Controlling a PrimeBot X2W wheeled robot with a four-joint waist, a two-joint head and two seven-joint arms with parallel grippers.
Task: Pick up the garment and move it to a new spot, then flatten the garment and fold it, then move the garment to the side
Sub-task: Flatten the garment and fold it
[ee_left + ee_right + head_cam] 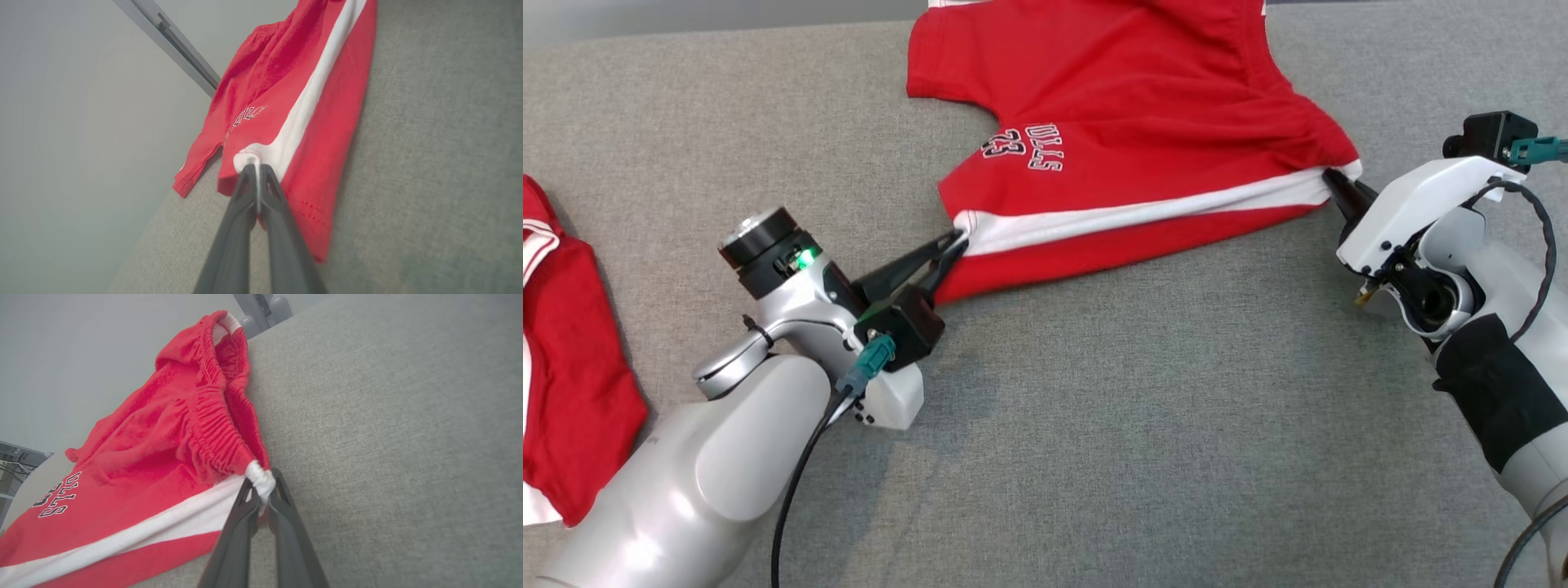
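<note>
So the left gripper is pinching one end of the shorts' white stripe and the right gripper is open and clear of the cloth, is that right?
Not quite: the right gripper is shut on the waistband end of the white stripe, as the right wrist view shows. The left gripper does pinch the other end of the red shorts' stripe.

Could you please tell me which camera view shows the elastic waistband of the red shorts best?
The right wrist view: the waistband runs close up, gathers sharp. The head view shows the waistband as a puckered seam at the right of the shorts; the left wrist view shows a small, blurred stretch.
</note>
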